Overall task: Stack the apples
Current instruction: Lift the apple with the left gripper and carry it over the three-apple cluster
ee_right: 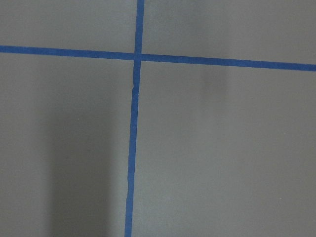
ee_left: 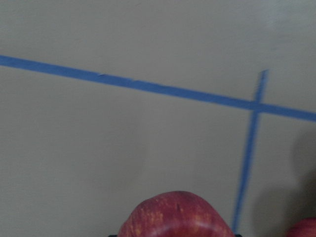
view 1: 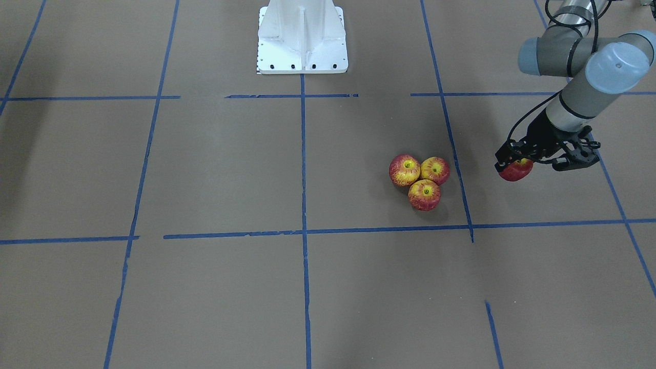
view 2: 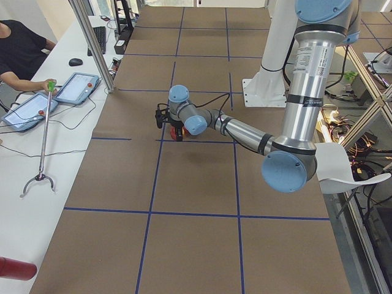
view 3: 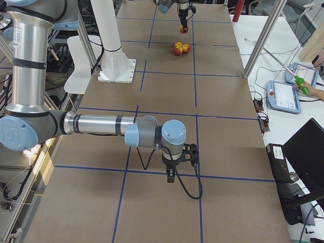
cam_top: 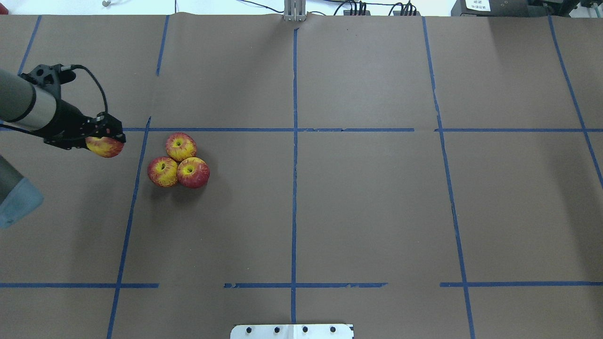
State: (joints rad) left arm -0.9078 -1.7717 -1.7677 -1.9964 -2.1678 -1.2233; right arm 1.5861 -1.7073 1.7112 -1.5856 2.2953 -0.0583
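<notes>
R gripper (view 3: 171, 178) only in right-side view, L gripper (cam_top: 107, 141) clamping apple (cam_top: 103, 148) overhead

My table (cam_top: 358, 212), brown paper crossed by blue tape lines (cam_top: 294, 188), carries three apples (cam_top: 180, 147) touching in a cluster: seen from overhead, one at twelve o'clock, one at eight, one at four.
</notes>
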